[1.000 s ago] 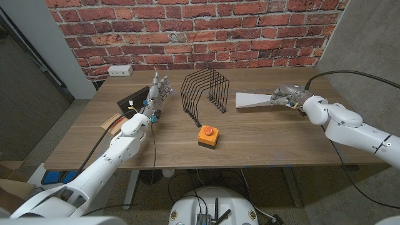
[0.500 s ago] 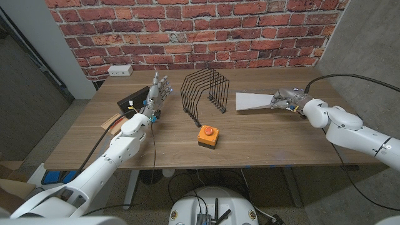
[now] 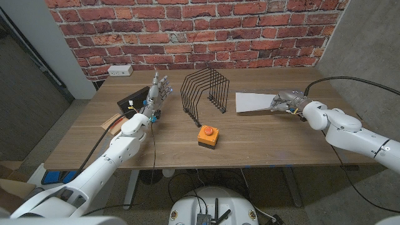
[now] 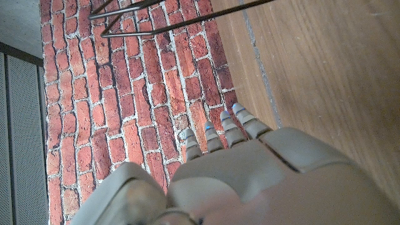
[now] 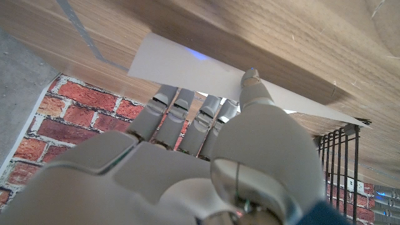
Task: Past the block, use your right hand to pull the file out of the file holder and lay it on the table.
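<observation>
Right hand (image 3: 289, 100) pinches thin white file (image 3: 255, 102) (flat, paper-like sheet).

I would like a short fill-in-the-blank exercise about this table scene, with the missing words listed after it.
1. The white file is held by the robot's ____ hand.
2. The black wire file holder now holds ____ files.
3. The block in front of the holder has an ____ top.
4. The left hand holds ____.

Missing words: right; no; orange; nothing

From my screen I saw a red brick wall (image 3: 187, 31), a wooden table (image 3: 262, 134), a white wall outlet (image 3: 120, 70), grey floor (image 3: 62, 125)
</observation>
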`<state>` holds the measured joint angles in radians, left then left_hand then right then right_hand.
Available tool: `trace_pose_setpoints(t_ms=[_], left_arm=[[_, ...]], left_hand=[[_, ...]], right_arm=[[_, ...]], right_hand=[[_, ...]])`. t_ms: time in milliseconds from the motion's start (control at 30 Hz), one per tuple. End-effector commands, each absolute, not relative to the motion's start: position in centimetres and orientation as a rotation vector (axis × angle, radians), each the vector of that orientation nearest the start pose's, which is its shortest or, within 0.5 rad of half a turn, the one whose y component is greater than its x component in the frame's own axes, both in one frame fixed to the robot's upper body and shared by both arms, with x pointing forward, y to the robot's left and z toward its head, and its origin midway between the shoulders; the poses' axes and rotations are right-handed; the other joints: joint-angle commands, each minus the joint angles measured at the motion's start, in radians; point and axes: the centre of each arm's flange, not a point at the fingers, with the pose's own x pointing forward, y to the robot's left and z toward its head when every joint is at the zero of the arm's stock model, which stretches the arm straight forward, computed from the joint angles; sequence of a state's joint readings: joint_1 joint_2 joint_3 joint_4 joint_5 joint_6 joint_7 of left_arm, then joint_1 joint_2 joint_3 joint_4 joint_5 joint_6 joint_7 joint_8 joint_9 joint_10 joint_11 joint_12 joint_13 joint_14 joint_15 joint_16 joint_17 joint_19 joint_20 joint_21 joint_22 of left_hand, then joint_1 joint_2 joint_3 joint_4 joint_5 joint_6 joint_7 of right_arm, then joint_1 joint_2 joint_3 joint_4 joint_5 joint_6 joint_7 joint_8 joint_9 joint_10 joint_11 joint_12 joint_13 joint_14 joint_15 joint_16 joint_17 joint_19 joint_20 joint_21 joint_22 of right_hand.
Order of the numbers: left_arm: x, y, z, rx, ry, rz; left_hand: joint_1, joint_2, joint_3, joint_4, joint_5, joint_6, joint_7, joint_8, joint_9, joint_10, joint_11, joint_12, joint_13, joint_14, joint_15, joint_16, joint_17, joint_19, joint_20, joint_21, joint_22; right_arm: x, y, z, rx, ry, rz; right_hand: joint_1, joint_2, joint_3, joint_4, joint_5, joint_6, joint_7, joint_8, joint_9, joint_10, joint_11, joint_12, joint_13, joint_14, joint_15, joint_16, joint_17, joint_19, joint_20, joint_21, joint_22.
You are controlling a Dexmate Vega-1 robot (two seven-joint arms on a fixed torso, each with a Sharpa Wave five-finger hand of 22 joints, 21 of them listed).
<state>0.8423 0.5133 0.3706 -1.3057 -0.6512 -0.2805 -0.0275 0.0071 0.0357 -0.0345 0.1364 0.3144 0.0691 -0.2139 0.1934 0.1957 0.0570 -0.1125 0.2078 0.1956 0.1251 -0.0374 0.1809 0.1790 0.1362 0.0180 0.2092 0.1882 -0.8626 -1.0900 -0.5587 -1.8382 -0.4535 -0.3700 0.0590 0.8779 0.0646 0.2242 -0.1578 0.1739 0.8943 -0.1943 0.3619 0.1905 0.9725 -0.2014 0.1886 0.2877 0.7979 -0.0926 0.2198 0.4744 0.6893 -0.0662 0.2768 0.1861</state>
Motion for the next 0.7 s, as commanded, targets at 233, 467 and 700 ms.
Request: trace_pose_setpoints(t_ms=[233,467,700], left_arm=[[65.26,29.03,-2.82,-0.04,-0.585,-0.207],[65.26,29.04,-2.82,-0.04,-0.585,-0.207],[65.28,28.98,-2.87,-0.04,-0.585,-0.207]], left_hand=[[-0.004,0.012,-0.008,0.001,0.002,0.0,-0.006,0.007,0.003,-0.001,-0.007,0.007,0.003,0.008,-0.001,0.006,0.003,0.008,-0.002,0.008,0.006],[-0.004,0.013,-0.008,0.001,0.002,0.0,-0.006,0.006,0.003,0.0,-0.005,0.008,0.003,0.009,-0.001,0.007,0.003,0.008,-0.002,0.008,0.006],[-0.003,0.013,-0.008,0.001,0.002,-0.001,-0.006,0.006,0.003,0.0,-0.006,0.008,0.003,0.009,-0.001,0.006,0.003,0.008,-0.002,0.008,0.006]], right_arm=[[58.87,-34.66,-0.54,-1.577,-0.253,-0.093],[58.71,-34.61,-0.55,-1.571,-0.247,-0.088],[58.32,-34.67,-0.47,-1.568,-0.239,-0.082]], right_hand=[[0.013,-0.008,-0.007,-0.001,0.006,-0.049,0.006,-0.026,0.003,-0.042,0.001,-0.007,0.001,-0.023,-0.126,0.006,0.01,-0.01,-0.091,-0.003,0.003],[0.012,-0.021,-0.018,0.001,0.007,-0.088,0.009,-0.046,0.003,-0.092,0.005,-0.011,-0.001,-0.059,-0.121,0.002,0.013,-0.019,-0.082,-0.01,0.002],[0.006,-0.041,-0.031,0.003,0.008,-0.118,0.012,-0.063,0.004,-0.142,0.002,-0.015,-0.007,-0.1,-0.115,-0.004,0.014,-0.027,-0.075,-0.016,0.0]])
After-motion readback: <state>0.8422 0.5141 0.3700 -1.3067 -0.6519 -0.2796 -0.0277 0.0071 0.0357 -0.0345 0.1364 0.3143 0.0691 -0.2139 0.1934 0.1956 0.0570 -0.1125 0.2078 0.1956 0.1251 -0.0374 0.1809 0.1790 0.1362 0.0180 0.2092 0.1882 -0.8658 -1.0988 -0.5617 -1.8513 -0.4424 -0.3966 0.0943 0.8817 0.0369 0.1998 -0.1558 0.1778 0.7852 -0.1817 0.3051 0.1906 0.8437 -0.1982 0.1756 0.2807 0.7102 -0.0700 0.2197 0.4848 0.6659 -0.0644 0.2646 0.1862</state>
